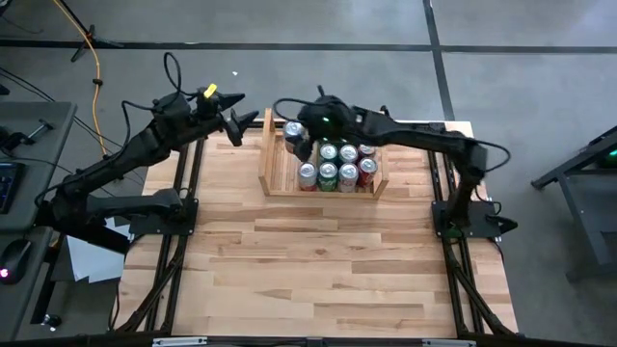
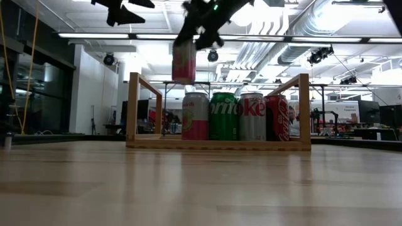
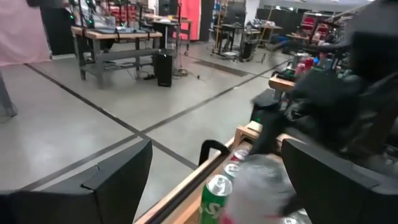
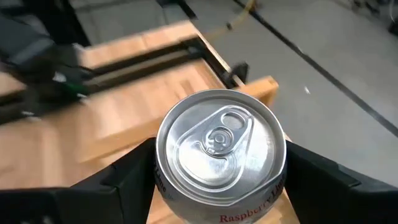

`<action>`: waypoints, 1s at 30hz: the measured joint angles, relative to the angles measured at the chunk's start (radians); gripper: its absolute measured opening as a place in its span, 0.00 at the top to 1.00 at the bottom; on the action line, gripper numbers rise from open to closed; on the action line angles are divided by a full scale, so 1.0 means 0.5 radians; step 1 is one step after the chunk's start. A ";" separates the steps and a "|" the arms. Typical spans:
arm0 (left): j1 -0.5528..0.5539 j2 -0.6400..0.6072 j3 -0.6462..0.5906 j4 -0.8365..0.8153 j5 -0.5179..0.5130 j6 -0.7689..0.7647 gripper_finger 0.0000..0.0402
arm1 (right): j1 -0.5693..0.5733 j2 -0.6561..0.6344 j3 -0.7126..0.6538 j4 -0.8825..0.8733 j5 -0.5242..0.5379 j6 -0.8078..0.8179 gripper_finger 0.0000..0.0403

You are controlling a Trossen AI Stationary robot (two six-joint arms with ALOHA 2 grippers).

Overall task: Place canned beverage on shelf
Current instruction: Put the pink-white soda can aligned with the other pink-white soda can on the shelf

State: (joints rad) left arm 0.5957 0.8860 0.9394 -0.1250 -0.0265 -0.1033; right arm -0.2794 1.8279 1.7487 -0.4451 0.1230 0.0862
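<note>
The shelf (image 1: 273, 189), a low pale wooden rack, stands at the table's far middle with several cans (image 1: 337, 164) upright in it. My right gripper (image 1: 292, 137) is shut on a pink raspberry can (image 2: 183, 61). It holds the can above the shelf's left end, higher than the tops of the standing cans (image 2: 229, 116). The can's silver top (image 4: 219, 144) fills the right wrist view. My left gripper (image 1: 243, 111) is open, holds nothing, and hovers high beyond the shelf's far left corner. My right gripper pinches the can's side wall just under the rim (image 4: 160, 180) between its two fingers, one on each opposite side. The fingers (image 4: 124, 177) slant down from the table's right. The can hangs upright below them, clear of the shelf and the other cans.
The shelf's left side board (image 1: 267, 159) stands just beside the hanging can. Bare tabletop (image 1: 318, 260) stretches from the shelf to the near edge. Both arms' bases (image 1: 159, 207) sit at the table's sides. The left wrist view shows the right arm (image 3: 348, 106) close by.
</note>
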 joint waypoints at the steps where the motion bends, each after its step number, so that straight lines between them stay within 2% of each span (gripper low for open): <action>1: 0.002 0.000 0.000 -0.012 0.018 -0.007 0.13 | -0.013 0.063 0.059 -0.035 0.004 0.004 0.31; 6: 0.001 -0.002 0.000 -0.059 0.044 -0.015 0.13 | -0.047 0.217 0.176 -0.165 0.081 0.061 0.31; 13: 0.001 -0.015 0.000 -0.073 0.044 -0.019 0.13 | -0.074 0.206 -0.144 -0.040 0.066 0.140 0.31; 20: 0.001 -0.015 0.000 -0.072 0.034 -0.040 0.13 | -0.104 0.204 -0.420 0.320 0.061 0.194 0.31; 30: 0.001 -0.015 0.000 -0.071 -0.054 -0.102 0.13 | -0.139 0.204 -0.516 0.303 0.030 0.207 0.31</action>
State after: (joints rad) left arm 0.5961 0.8783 0.9394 -0.1604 -0.0533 -0.1545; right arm -0.3489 1.9301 1.4906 -0.2938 0.1377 0.1899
